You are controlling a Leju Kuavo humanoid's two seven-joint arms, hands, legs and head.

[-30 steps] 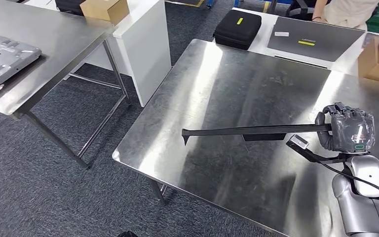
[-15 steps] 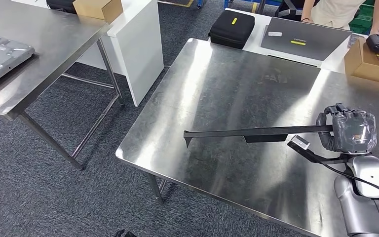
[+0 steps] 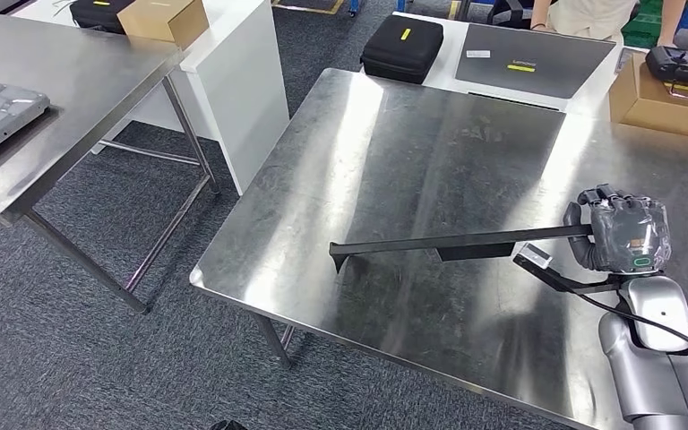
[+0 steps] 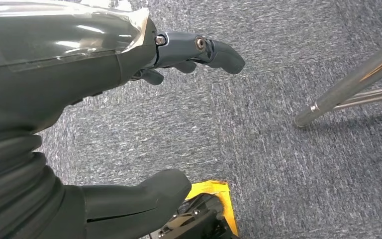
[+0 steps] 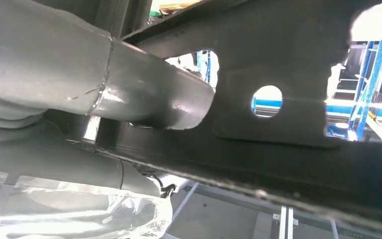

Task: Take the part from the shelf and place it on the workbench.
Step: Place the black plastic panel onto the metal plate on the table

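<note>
Head view showed the right hand point(image 3: 624, 235) at the lower right, fingers clenched around one end of the long black part point(image 3: 452, 243), which stretched leftward above the steel counter point(image 3: 394, 161). Left hand point(image 4: 129, 89) hung over grey carpet, fingers released.

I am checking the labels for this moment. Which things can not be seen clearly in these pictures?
- Right robot hand, head view: its back hides the fingers on the black part.
- Part, right wrist view: too close, edges cut it off.
- Gap between part and workbench: cannot tell.
- Person, head view: cut off by the top edge.
- Left robot hand, left wrist view: fingers mostly behind its cover.
</note>
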